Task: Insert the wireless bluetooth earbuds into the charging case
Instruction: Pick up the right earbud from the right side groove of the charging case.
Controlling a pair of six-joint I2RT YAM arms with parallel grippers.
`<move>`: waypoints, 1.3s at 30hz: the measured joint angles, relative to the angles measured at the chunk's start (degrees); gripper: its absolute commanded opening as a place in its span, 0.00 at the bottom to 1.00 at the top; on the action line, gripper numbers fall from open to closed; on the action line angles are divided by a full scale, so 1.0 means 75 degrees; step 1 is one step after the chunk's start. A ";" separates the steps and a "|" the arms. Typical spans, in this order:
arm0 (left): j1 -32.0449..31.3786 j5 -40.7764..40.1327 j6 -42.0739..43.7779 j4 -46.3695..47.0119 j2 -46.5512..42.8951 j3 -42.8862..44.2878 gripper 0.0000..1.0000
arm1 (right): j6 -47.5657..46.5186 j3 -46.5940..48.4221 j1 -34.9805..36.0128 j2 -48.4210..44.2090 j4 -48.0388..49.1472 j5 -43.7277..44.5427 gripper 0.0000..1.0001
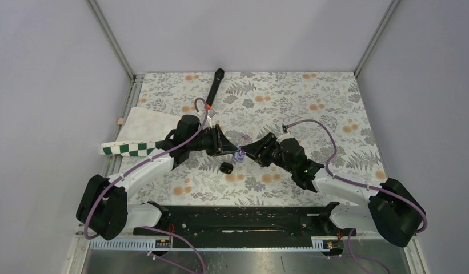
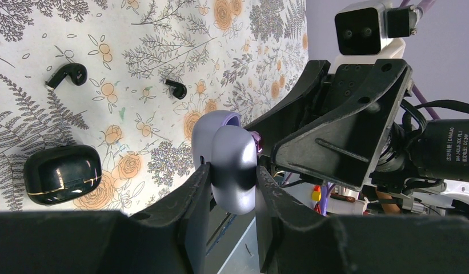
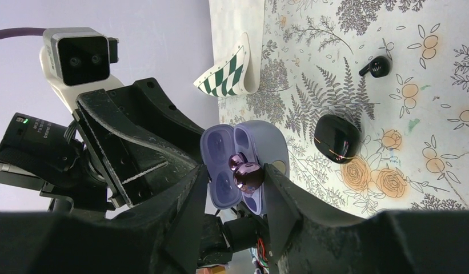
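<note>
Left fingers point(image 2: 189, 197): closed on the lilac case point(image 2: 227, 162). They pinch its rounded shell from both sides and hold it up off the counter point(image 1: 335, 103). My left wrist view shows the case's smooth back and just an edge of the purple bud past its rim.

Right fingers point(image 3: 286, 197): standing apart, with a gap wider than the purple earbud point(image 3: 248, 177) between their tips. The bud sits against the finger on that view's right and clear of the other, so I judge it is not pinched across both.

What the move turns on: the case's open face looks straight at the right fingers, just ahead of their tips. Its two hollow halves spread side by side across the finger gap. The bud is at the mouth of the case, beside the hinge line, so any push has to go along the right fingers' own axis into the well.

Second bud: another glossy purple bud point(image 3: 237, 161) lies on the counter just beyond the two sets of fingers, touching nothing.

Nearer arm: the right one works the bud, and I judge the left one's job is to hold the case steady against that push.

Black case point(image 2: 61, 173): lid shut, lying on the counter just beside and below the two sets of fingers, with nothing touching it.

Black earbuds point(image 2: 68, 74): two lie loose on the counter beyond the black case, well apart from each other. The smaller-looking one point(image 2: 176, 88) is nearer the lilac case.

Risk, as I judge it: if the bud is off-line with its well, a push will twist the case in the left fingers.
</note>
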 measured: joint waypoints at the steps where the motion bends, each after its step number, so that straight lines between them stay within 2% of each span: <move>1: 0.0003 -0.0003 0.0017 -0.0003 0.0000 -0.0003 0.00 | 0.0000 0.0003 0.0000 0.0017 -0.0003 -0.0003 0.46; 20: 0.0006 -0.0003 0.0023 -0.0006 -0.0026 -0.0003 0.00 | -0.0423 0.0268 0.0000 -0.0003 -0.0729 -0.0052 0.26; 28: 0.0003 -0.0003 0.0204 -0.0032 -0.0041 -0.0003 0.00 | -0.0930 0.0831 -0.0009 -0.0017 -0.1696 -0.0187 0.25; 39: 0.0003 -0.0119 0.1495 -0.0743 -0.0041 0.0052 0.00 | -0.1848 0.2025 -0.0087 -0.0079 -0.3066 -0.0784 0.24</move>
